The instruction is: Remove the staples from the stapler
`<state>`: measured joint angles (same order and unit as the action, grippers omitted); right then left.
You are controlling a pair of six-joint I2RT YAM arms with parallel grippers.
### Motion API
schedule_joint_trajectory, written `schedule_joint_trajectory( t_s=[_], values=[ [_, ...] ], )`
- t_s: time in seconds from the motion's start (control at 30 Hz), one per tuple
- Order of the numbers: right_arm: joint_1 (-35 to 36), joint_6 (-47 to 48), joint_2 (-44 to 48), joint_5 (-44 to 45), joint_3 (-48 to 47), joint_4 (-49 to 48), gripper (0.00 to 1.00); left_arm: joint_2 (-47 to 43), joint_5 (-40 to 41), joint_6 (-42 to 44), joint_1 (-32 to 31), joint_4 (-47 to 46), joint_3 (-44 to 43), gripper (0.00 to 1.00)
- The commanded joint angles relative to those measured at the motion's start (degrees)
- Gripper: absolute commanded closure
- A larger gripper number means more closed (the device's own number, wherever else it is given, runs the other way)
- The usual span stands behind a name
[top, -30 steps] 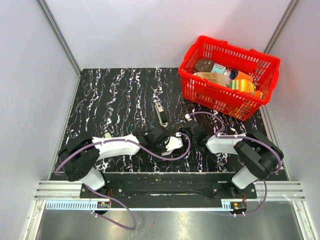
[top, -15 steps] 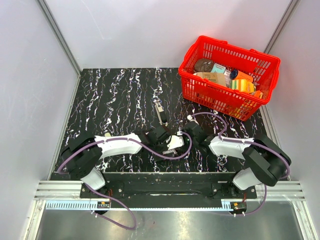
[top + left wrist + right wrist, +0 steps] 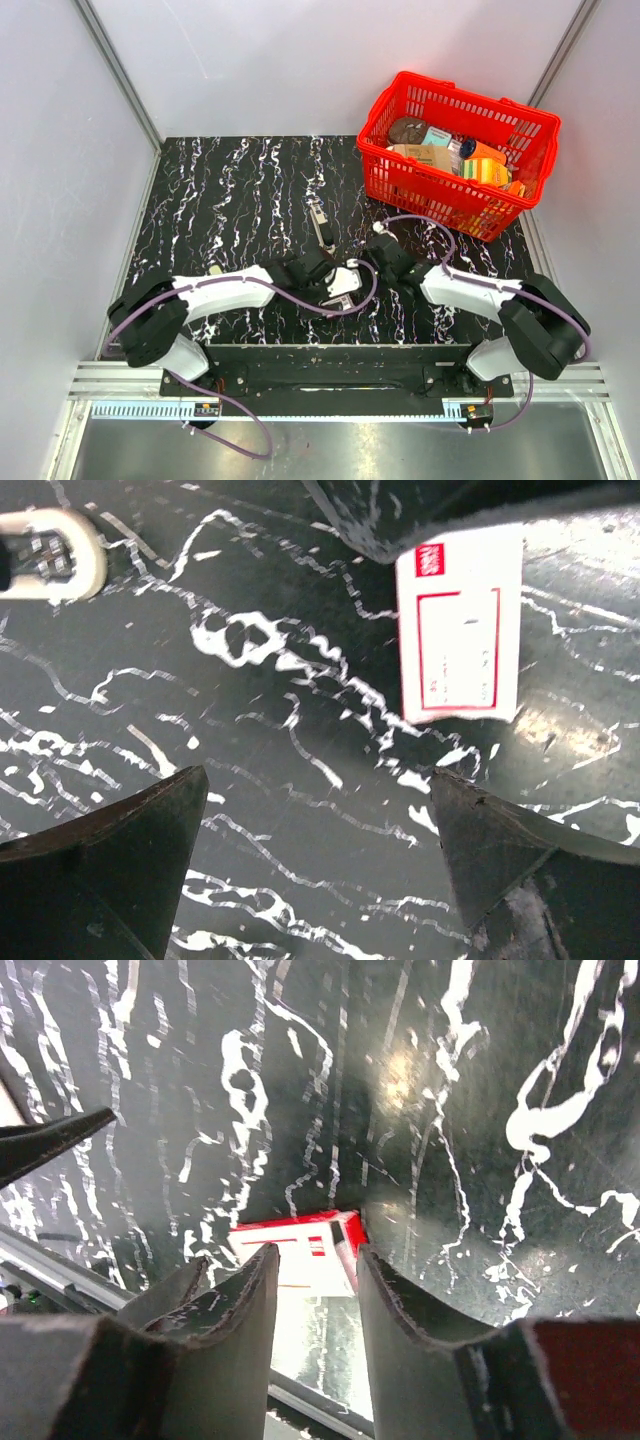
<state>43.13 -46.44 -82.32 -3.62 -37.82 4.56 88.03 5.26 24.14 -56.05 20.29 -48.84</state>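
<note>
- We see a small white box (image 3: 460, 620), its red-framed label unreadable.
- The stapler (image 3: 320, 225) lies with its long axis near-to-far.
- The left gripper (image 3: 315, 780) spreads wide; the right gripper (image 3: 315, 1252) stands parted.

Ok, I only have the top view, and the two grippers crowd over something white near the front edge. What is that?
Observer: A small white box with a red-bordered label, lying flat on the table. The left wrist camera shows it clearly.
Operator: Is the left gripper on it?
Observer: No. The left gripper is wide open and the box lies beyond its fingertips, untouched.
Operator: And the right one?
Observer: The right gripper is open with a narrow gap. The box's red edge shows through that gap, lying on the table beyond the fingers and not clamped between them.
</note>
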Motion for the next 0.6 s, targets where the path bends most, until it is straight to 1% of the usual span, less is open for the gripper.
schedule_joint_trajectory(
  t_s=[0.0, 0.03, 0.07, 0.1, 0.13, 0.17, 0.2, 0.23, 0.3, 0.37, 0.5, 0.53, 0.57],
  values=[
    [-1.1, 4.9, 3.8, 3.4, -7.8, 5.7, 0.55, -7.5, 0.4, -0.2, 3.0, 5.9, -4.0, 0.01],
    [-1.5, 5.7, 3.8, 3.3, -9.0, 6.9, 0.52, -8.6, -0.3, -0.2, 4.1, 7.7, -5.3, 0.01],
    [-1.7, 6.7, 3.8, 3.4, -10.2, 7.9, 0.45, -9.8, -1.6, -0.3, 6.1, 9.5, -6.6, 0.01],
    [-1.8, 7.4, 3.7, 3.4, -11.1, 8.9, 0.41, -11.0, -2.6, -0.5, 7.7, 11.2, -8.0, 0.01],
    [-2.1, 8.1, 3.7, 4.9, -12.4, 9.9, 0.36, -12.3, -3.7, -0.6, 9.0, 12.6, -9.7, 0.01],
    [-2.2, 8.9, 3.5, 5.1, -13.6, 11.1, 0.27, -13.5, -4.6, -0.8, 10.6, 14.1, -11.0, 0.01],
    [-2.4, 9.3, 2.9, 5.1, -15.2, 12.2, 0.23, -14.5, -5.0, -1.0, 12.1, 15.2, -12.6, 0.01],
    [-2.6, 10.0, 2.3, 5.1, -17.3, 13.5, 0.20, -16.1, -7.3, -1.4, 13.6, 16.7, -14.3, 0.01],
    [-2.8, 11.4, 0.5, 5.1, -21.2, 17.1, 0.18, -18.2, -8.5, -2.3, 16.3, 18.7, -17.1, 0.01],
    [-2.8, 12.1, -0.5, 5.1, -24.0, 18.6, 0.17, -20.3, -8.9, -3.1, 18.7, 20.0, -19.0, 0.01],
    [-3.0, 13.0, 0.1, 6.0, -26.8, 19.3, 0.18, -24.3, -10.2, -4.9, 23.3, 22.2, -19.7, 0.01],
    [-3.0, 13.3, 0.4, 6.4, -27.6, 19.9, 0.17, -25.4, -10.3, -5.3, 24.7, 22.4, -19.4, 0.01],
    [-2.9, 13.7, 0.8, 7.0, -28.4, 20.6, 0.14, -26.5, -10.4, -5.6, 25.8, 22.7, -18.9, 0.01]
  ],
)
